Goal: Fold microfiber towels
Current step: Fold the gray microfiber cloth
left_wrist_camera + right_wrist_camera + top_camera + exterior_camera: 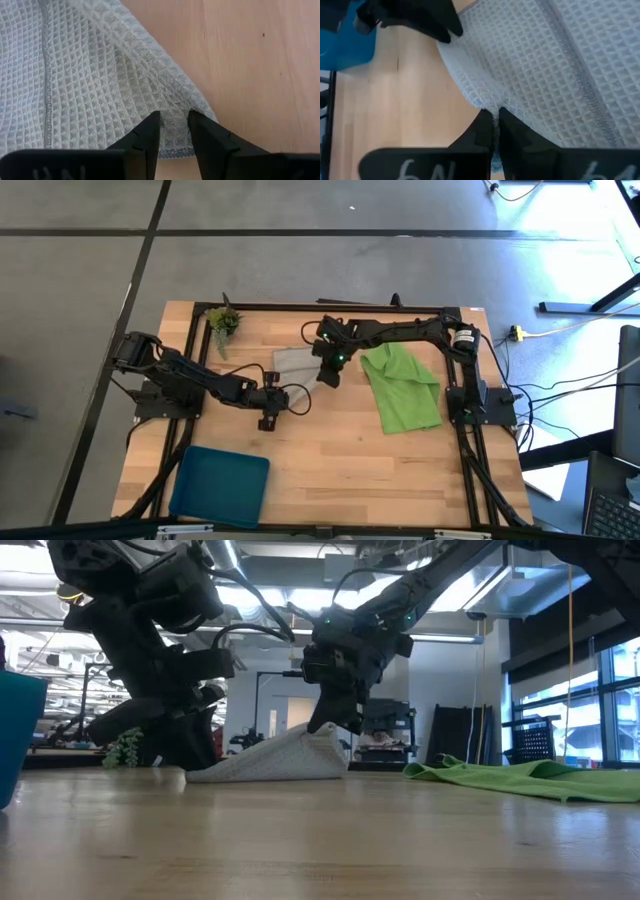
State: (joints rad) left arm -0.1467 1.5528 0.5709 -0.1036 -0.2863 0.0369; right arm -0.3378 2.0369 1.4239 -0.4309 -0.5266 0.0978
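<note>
Bright, even daylight with glare at one corner

In the high view the floor's upper right corner is washed out, and the counter (330,450) carries only soft shadows. The low view shows the arms backlit, nearly silhouetted, against ceiling strip lights; its near counter surface seems slightly blurred.

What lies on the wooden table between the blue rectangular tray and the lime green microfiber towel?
A light grey microfiber towel between the blue rectangular tray and the lime green microfiber towel, seen in the high view.

We see two matte black jointed arms with looping black cables; the right arm (400,330) shows a small green light, its fingers (480,132) wedge-shaped.
</note>
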